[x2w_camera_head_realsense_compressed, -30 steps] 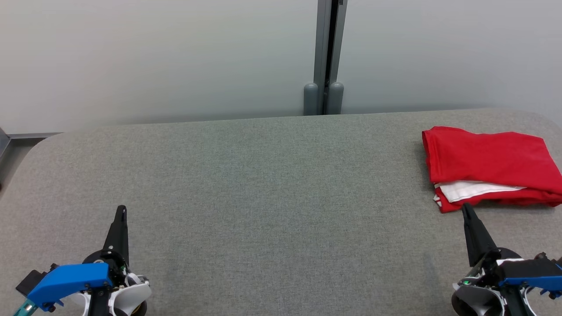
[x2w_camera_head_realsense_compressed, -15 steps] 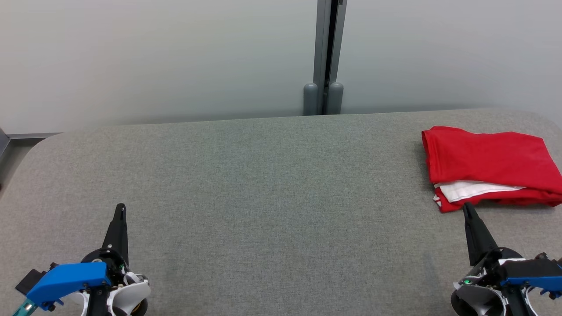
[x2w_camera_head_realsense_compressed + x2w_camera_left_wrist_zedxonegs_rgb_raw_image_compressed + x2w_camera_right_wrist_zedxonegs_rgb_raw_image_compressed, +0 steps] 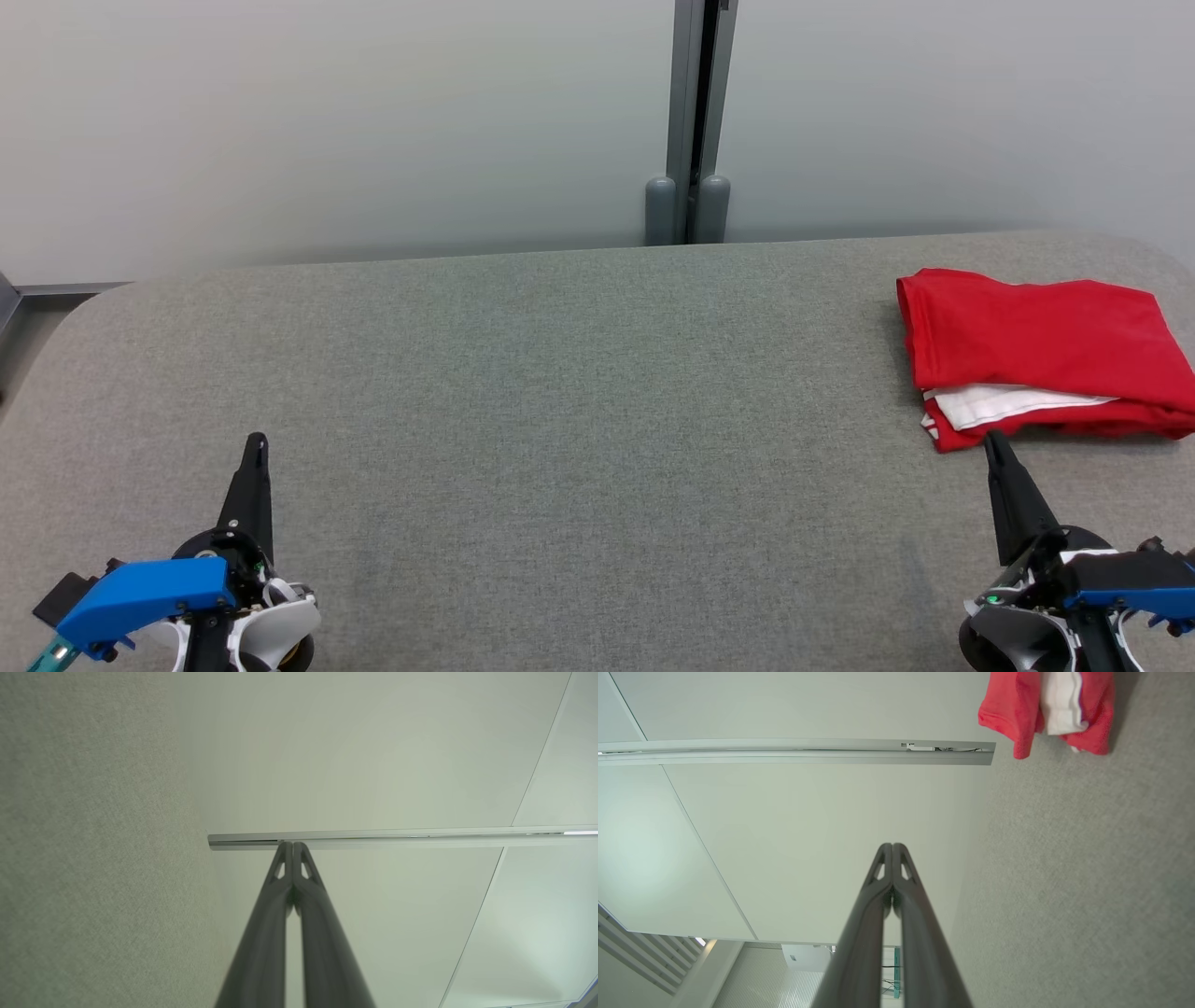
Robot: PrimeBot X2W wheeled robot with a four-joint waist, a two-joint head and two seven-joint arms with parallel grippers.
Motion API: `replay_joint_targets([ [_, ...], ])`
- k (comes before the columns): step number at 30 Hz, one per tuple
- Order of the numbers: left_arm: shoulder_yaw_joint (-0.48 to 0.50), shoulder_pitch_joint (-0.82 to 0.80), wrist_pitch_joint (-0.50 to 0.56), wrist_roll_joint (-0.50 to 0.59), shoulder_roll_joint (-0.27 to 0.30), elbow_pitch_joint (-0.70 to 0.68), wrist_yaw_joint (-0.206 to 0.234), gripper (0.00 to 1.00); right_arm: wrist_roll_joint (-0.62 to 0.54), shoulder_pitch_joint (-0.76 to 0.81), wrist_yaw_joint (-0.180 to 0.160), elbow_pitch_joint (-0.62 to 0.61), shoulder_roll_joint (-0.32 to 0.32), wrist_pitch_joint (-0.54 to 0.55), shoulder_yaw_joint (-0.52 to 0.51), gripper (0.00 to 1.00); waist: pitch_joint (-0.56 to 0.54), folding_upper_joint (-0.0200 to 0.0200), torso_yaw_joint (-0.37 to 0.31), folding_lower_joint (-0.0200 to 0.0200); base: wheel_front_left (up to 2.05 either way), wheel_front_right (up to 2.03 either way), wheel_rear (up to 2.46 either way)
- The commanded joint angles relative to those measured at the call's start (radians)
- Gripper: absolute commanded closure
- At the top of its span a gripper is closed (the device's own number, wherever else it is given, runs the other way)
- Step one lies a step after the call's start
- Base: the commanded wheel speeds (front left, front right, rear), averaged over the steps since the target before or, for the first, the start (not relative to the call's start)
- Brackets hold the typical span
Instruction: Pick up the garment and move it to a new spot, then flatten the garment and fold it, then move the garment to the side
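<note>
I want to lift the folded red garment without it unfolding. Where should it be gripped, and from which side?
Probably the near left corner of the garment, approached from the robot's side with the right gripper, whose shut fingers point there. Red and white layers end in a stacked edge at that corner, so one pinch could catch them all.

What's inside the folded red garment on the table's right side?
A white fabric layer pokes out of the folded red garment at its near edge, between red layers. How far in it runs is covered.
</note>
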Motion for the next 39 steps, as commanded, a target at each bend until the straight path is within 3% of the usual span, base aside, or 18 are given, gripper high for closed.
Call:
replay_joint_targets([
  [1, 0.002, -0.010, 0.004, -0.003, -0.002, -0.004, -0.005, 1.00, 0.003, -0.014, 0.000, -0.003, -0.002, 0.003, -0.002, 1.00, 0.000, 0.0000, 0.000, 0.0000, 0.00, 0.00, 0.00],
  [39, 0.002, -0.010, 0.004, -0.003, -0.002, -0.004, -0.005, 1.00, 0.003, -0.014, 0.000, -0.003, -0.002, 0.003, -0.002, 1.00, 0.000, 0.0000, 0.000, 0.0000, 0.00, 0.00, 0.00],
])
